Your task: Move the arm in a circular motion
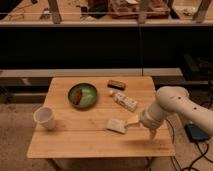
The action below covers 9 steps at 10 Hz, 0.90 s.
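Note:
The cream-white arm (pixel 172 102) comes in from the right edge and bends down over the right front part of the wooden table (pixel 75 142). Its pale gripper (pixel 150 131) hangs low over the tabletop near the right front corner, just right of a flat pale packet (pixel 116 126). Nothing shows in the gripper.
On the table are a green plate (pixel 83 95) with a reddish-brown item, a white cup (pixel 45 118) at the left front, a dark brown bar (pixel 116 84) at the back, and a white tube-like pack (pixel 125 101) with a white cap (pixel 111 92). A dark device with cables (pixel 195 132) lies on the floor at the right.

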Tool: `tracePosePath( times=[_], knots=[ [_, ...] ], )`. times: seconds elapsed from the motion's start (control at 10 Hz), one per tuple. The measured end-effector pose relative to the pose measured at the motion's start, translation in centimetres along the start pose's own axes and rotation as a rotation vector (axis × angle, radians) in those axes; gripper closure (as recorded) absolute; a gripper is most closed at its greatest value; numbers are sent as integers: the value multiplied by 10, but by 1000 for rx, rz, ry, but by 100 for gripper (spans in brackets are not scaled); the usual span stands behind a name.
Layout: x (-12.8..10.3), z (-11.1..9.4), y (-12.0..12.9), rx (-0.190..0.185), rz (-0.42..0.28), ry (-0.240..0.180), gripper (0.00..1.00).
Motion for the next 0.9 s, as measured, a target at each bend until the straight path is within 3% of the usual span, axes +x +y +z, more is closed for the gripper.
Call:
tracePosePath(
  times=[0.3, 0.5, 0.9],
  knots=[
    [-7, 5, -48, -24, -62, 23, 20],
    [10, 4, -86, -46, -119, 49, 20],
    [35, 26, -187, -71, -229, 88, 20]
  ],
)
